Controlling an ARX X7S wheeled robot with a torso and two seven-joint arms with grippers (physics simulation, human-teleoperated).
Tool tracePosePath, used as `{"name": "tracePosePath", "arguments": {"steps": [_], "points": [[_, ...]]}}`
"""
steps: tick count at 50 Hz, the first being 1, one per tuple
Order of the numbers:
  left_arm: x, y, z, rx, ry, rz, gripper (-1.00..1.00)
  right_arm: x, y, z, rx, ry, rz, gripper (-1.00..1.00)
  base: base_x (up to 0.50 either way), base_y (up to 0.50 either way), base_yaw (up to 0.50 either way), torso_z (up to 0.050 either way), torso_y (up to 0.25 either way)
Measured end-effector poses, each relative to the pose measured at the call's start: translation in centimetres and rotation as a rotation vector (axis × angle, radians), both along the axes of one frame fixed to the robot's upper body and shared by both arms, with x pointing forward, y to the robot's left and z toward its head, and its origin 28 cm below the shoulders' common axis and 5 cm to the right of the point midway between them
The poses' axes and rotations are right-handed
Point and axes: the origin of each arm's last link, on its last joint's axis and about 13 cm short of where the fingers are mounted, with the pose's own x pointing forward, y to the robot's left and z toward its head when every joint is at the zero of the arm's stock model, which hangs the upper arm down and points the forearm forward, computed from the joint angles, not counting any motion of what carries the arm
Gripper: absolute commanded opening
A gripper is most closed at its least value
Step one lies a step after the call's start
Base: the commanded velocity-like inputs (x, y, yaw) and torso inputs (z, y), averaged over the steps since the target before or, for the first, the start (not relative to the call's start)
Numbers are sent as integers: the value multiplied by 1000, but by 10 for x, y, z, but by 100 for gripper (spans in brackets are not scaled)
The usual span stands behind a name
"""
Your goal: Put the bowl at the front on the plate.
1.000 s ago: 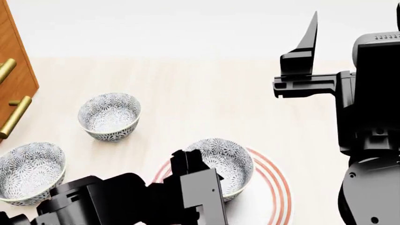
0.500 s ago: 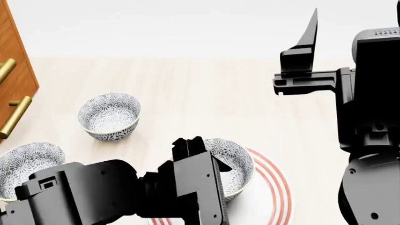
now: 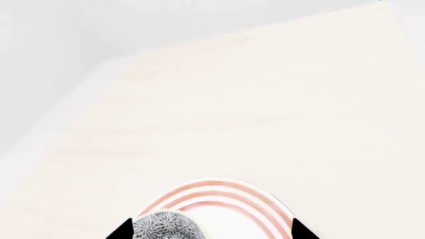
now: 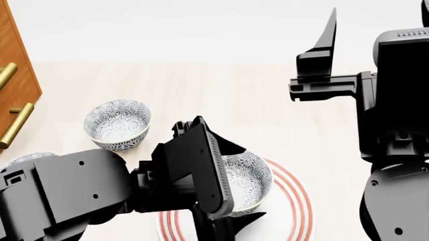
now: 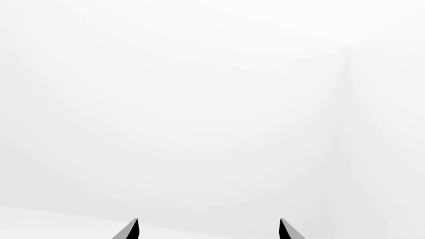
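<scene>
Your L gripper (image 4: 224,211) hangs at near centre, arm angled in from near left, fingers spread wide, gripping nothing. Under it the bowl (image 4: 248,175) sits on the plate (image 4: 295,206). Further left: a second bowl (image 4: 117,123). R gripper (image 5: 207,230) raised at far right, pointing up/away, fingers apart, empty.
</scene>
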Motion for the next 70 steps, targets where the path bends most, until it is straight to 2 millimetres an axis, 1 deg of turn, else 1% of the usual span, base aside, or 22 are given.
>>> {"name": "tracePosePath", "arguments": {"steps": [14,40,53,70], "points": [[7,5,14,-108,-20,87,100,-2,2,2,-5,-9,17,100,0,0,0,0,0],[16,22,27,-277,-28,288,100,-4,2,0,-6,-17,13,100,0,0,0,0,0],[13,29,31,-346,-43,386,100,-5,0,0,-5,-23,6,100,0,0,0,0,0],[3,34,36,-462,-69,492,100,-3,-1,-5,8,-17,1,100,0,0,0,0,0]]}}
